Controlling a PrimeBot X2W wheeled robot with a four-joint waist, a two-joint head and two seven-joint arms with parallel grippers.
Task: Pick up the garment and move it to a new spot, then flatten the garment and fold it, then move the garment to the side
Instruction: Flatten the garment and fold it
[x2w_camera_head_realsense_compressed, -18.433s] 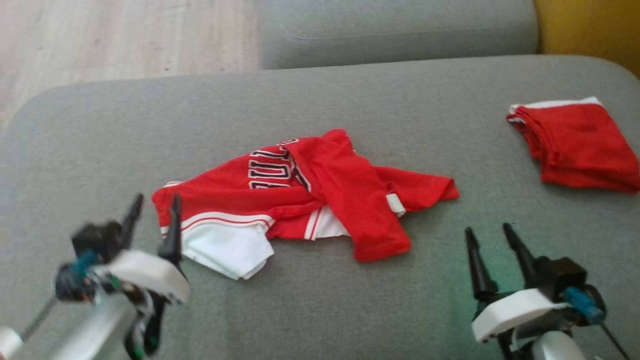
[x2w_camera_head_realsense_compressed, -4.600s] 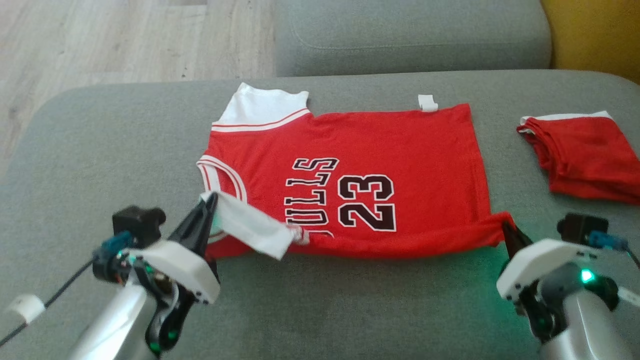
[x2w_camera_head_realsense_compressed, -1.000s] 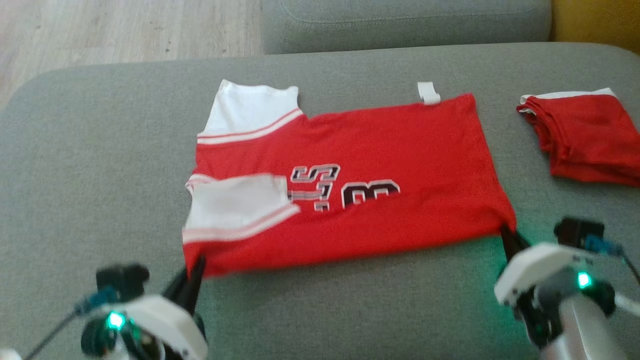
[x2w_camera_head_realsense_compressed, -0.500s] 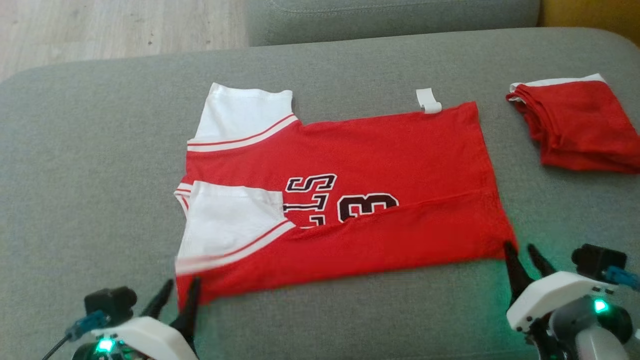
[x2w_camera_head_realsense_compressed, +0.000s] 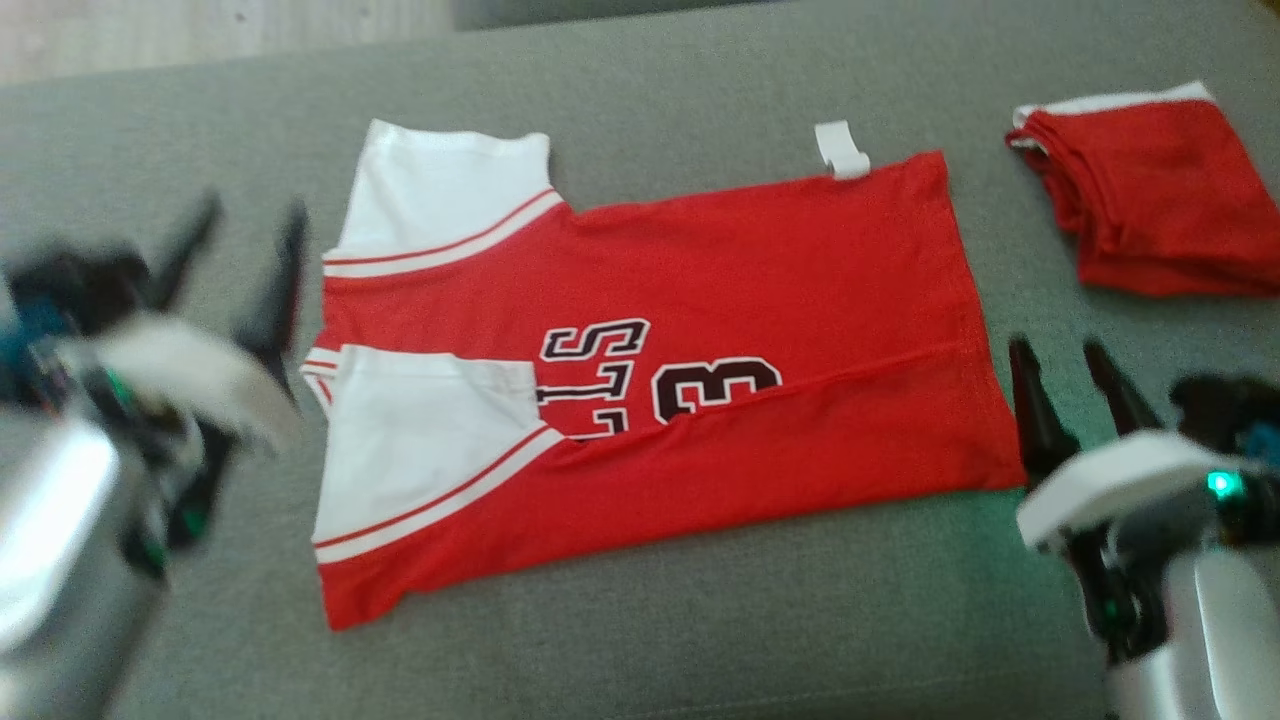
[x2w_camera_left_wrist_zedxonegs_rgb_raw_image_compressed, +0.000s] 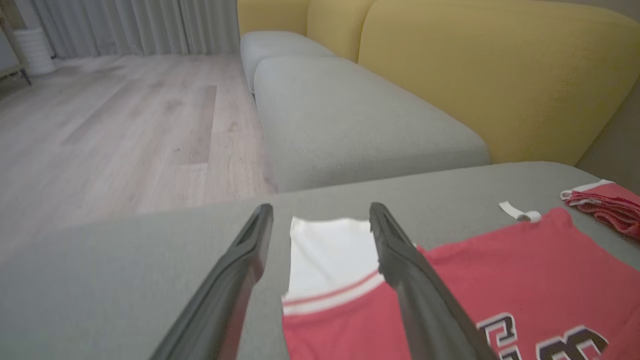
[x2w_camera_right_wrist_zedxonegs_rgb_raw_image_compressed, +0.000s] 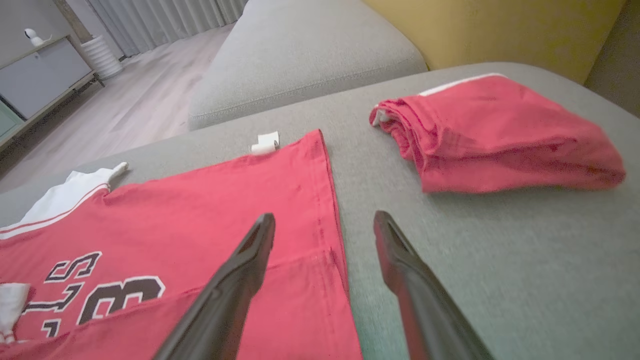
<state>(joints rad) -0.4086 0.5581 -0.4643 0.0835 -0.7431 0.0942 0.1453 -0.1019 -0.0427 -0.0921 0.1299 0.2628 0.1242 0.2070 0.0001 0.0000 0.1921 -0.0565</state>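
The red basketball jersey (x2w_camera_head_realsense_compressed: 700, 260) lies part-folded in the middle of the gray cushion (x2w_camera_head_realsense_compressed: 700, 620) and looks soft, light and floppy, so the left claw (x2w_camera_head_realsense_compressed: 253, 205) and right claw (x2w_camera_head_realsense_compressed: 1055, 347), both open and empty beside it, should probably pinch its far corners.

The left claw (x2w_camera_head_realsense_compressed: 253, 205) is blurred; lettering (x2w_camera_head_realsense_compressed: 600, 365) on the jersey (x2w_camera_head_realsense_compressed: 780, 260) seems partly hidden under its fold.

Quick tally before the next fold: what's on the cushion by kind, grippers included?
Red basketball jersey, spread out, near edge folded over: 1
Folded red garment, to the right: 1
Grippers, both open: 2 (left gripper, right gripper)
Total: 4
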